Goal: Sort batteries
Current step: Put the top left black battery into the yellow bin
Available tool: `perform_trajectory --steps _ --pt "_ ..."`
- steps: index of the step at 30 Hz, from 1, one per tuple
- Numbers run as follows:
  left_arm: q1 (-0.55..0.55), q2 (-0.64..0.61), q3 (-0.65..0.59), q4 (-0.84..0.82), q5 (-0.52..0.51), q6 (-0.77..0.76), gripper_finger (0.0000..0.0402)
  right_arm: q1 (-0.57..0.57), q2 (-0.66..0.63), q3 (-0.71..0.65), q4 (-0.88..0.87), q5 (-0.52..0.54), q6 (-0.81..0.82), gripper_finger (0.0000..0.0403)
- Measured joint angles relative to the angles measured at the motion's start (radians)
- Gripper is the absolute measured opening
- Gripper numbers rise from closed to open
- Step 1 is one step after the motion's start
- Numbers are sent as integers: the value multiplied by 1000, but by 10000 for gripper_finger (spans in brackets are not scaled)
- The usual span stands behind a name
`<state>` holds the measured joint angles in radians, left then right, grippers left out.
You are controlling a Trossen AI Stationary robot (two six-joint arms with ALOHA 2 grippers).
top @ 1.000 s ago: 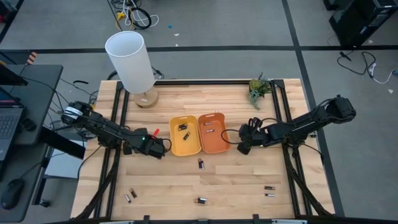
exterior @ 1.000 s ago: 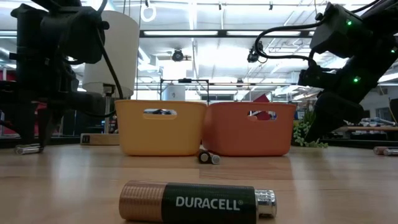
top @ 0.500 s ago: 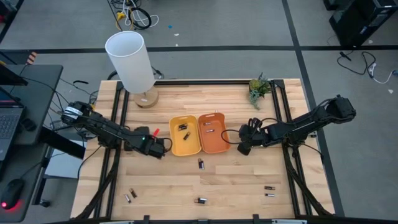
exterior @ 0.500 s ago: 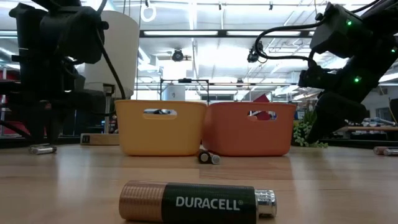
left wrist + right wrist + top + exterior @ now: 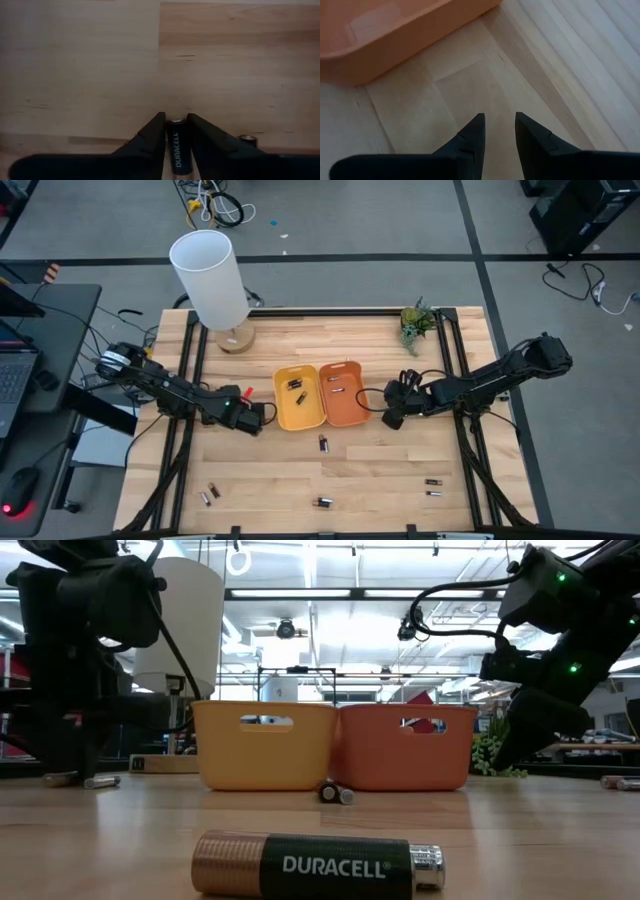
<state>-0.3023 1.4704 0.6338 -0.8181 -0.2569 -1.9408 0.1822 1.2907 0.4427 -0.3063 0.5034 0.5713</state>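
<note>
My left gripper [image 5: 260, 420] is low over the table just left of the yellow tray [image 5: 281, 412] and is shut on a black-and-copper battery [image 5: 176, 147]. A second battery end [image 5: 246, 140] shows beside its finger. In the low view two batteries [image 5: 100, 781] lie on the wood under that arm. My right gripper [image 5: 499, 122] is open over bare wood just right of the orange tray [image 5: 352, 416]. Loose batteries lie on the table [image 5: 323, 443], [image 5: 322, 502], [image 5: 208, 495], [image 5: 432, 487]. A few more lie inside both trays. My left gripper pinches the battery's body [image 5: 176, 131] between its two fingers, one finger on each long side. The fingers lie along the battery, whose silvery end [image 5: 176, 121] points away from the wrist. Whether it rests on the table or is lifted, I cannot tell.
A white lamp [image 5: 210, 275] stands at the far left of the table and a small plant [image 5: 416, 320] at the far right. Black frame rails [image 5: 190, 380] run along both sides. A large battery [image 5: 318, 865] lies right before the low camera.
In the low view my left arm has shifted slightly toward the yellow tray, staying low over the table. One battery showed under it before; two show there now, farther toward the tray. My right arm has kept still.
</note>
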Motion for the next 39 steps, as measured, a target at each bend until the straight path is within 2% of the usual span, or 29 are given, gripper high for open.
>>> perform_trajectory --steps 3,6,12,15,18,20,22,25,29,32,35,39 --pt "-12 1 3 -5 -16 5 63 0 0 0 -1 0 -4 93" --pt "-22 7 39 -59 -31 6 58 0 0 0 -1 0 -7 93" --pt "-32 -47 181 -433 -64 19 58 0 0 0 -1 0 -7 93" --pt "-32 -101 255 -525 -163 22 58 0 0 0 2 0 -19 93" --pt "-33 -147 311 -497 -343 92 58 0 0 0 36 8 -25 93" --pt "-27 -168 333 -377 -493 195 58 0 0 0 64 20 -37 93" --pt "-4 -174 334 -228 -600 338 58 0 0 0 90 21 -59 93" --pt "61 -169 333 31 -667 653 58 0 0 0 132 22 -108 93" --pt "140 -143 296 459 -647 1114 58 0 -8 27 144 20 -144 93" --pt "174 -111 248 762 -559 1372 58 5 -14 74 68 -55 -143 91" --pt "206 -67 192 940 -458 1469 58 16 -13 110 -16 -82 -136 91" --pt "238 -14 121 1044 -429 1444 63 19 -14 119 -75 -58 -127 91"
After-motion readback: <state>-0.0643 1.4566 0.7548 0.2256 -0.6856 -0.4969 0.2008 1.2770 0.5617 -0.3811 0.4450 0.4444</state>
